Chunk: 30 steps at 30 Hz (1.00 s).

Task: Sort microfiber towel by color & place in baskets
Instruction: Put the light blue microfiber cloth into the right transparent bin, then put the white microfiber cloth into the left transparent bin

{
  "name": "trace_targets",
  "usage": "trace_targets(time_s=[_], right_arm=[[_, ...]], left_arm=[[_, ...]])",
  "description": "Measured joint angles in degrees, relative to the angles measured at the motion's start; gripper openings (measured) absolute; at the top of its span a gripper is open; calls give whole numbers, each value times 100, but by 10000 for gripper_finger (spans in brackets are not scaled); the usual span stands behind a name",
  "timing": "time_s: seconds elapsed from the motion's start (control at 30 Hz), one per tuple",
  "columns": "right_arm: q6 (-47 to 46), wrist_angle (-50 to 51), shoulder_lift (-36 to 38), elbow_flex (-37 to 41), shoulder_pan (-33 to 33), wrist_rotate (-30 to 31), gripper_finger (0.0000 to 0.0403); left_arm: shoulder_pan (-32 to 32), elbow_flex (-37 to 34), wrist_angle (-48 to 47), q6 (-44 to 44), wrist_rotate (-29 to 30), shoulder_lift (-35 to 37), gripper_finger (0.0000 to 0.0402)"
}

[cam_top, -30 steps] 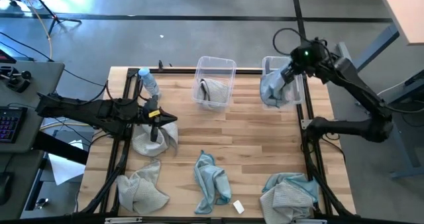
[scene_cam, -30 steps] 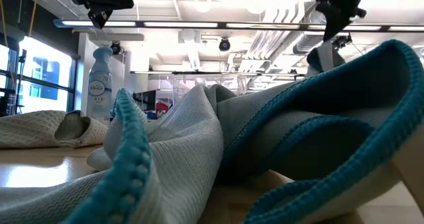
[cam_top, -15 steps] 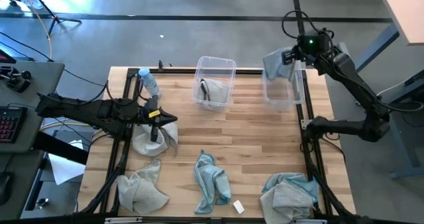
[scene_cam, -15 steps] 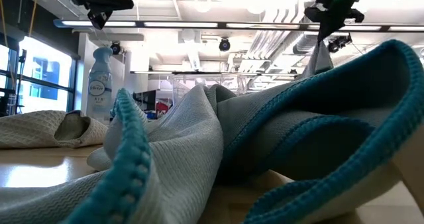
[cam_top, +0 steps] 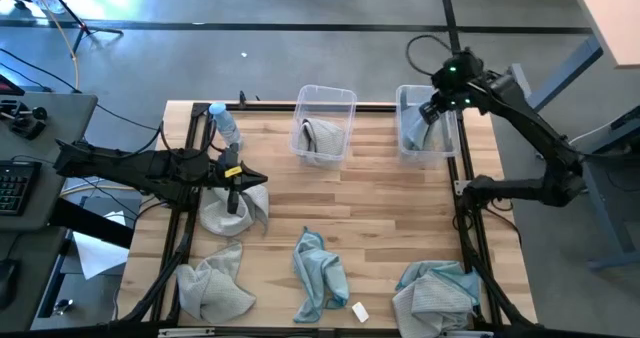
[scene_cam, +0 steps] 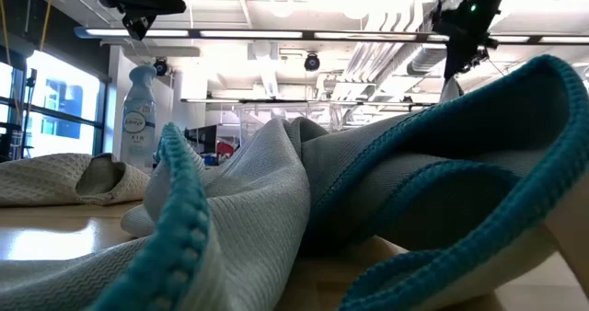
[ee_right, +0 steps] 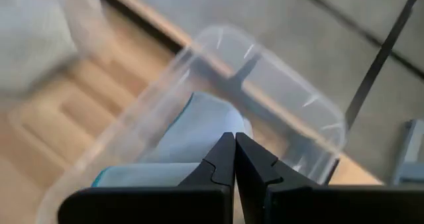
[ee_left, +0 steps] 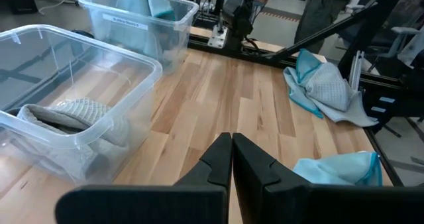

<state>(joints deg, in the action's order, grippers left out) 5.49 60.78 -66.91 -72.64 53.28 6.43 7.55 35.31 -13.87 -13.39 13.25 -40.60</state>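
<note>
Teal towel [cam_top: 415, 133]: hangs from the right gripper, being lowered into the far-right basket [cam_top: 446, 153]; one edge seems to ride up the wall.
Grey towel [cam_top: 320, 138]: lies in the middle far basket [cam_top: 325, 93].
Right gripper [cam_top: 431, 111]: over the far-right basket, jaws shut on the teal towel.
Left gripper [cam_top: 233, 186]: raised at the left of the surface [cam_top: 380, 208], above a grey towel [cam_top: 245, 208]; jaws together, empty in its wrist view.
Left to sort: a grey towel [cam_top: 215, 283] near left, a teal one [cam_top: 320, 268] near centre, a mixed heap [cam_top: 435, 293] near right.
Risk: rising, the right gripper could snag the teal cloth and drag it back over the rim, or nudge the light basket.
Risk: the near-right heap may come up as two colours at once.
</note>
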Motion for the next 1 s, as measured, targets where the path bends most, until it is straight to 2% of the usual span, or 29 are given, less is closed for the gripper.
trace_targets(time_s=[0.23,0.37,0.43,0.53,0.7,0.87,1.0], right_arm=[[-196,195,-840,-2,0,-45,6],[-313,260,-1045,-2,0,-161,39],[-409,273,-1053,-2,-2,-28,62],[-526,287,-951,-2,0,249,97],[-599,466,-553,-2,0,281,134],[-1290,843,-48,-2,-1,169,135],[-1751,1109,405,-2,-226,-141,100]], left_arm=[[0,0,-2,-1,0,0,0],[0,0,-2,-3,0,0,0],[-1,0,-2,-4,0,0,0],[0,0,-2,-4,1,0,0],[0,0,-4,-1,-1,0,0],[-2,0,-2,-2,-1,0,0],[0,0,-3,0,-69,-1,0]])
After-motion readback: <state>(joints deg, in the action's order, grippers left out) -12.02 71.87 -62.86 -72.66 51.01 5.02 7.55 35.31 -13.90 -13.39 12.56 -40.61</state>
